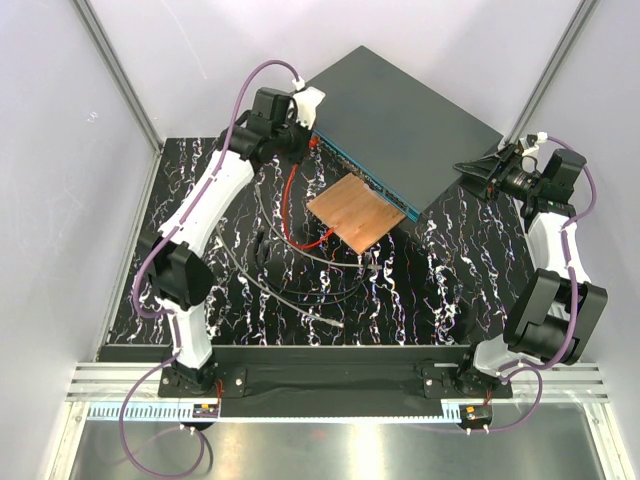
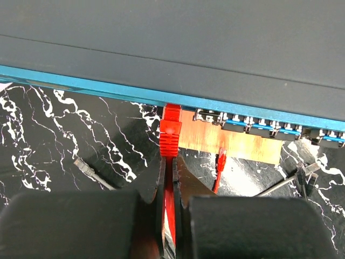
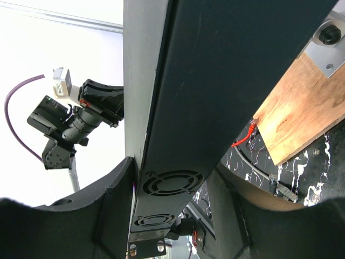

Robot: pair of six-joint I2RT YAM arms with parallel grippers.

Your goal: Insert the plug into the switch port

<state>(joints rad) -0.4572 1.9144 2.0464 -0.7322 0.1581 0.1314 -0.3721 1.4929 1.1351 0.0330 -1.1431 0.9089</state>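
Note:
The switch [image 1: 400,120] is a flat dark grey box at the back of the table, with its blue-teal port face [image 2: 108,89] turned toward the arms. My left gripper [image 2: 172,162] is shut on the red cable just behind the red plug [image 2: 171,127]. The plug's tip is against the blue face, left of the row of ports [image 2: 259,127]; I cannot tell how deep it sits. My right gripper [image 3: 175,178] straddles the switch's vented end [image 3: 172,183], with a finger pressed on each side. From above, this gripper [image 1: 478,170] sits at the switch's right corner.
A wooden square board [image 1: 355,210] lies below the switch's front. The red cable [image 1: 290,200] loops over the marbled table [image 1: 450,290], and its other plug [image 2: 221,159] lies by the board. Grey cables [image 1: 300,300] and a black plug [image 2: 307,170] lie loose nearby.

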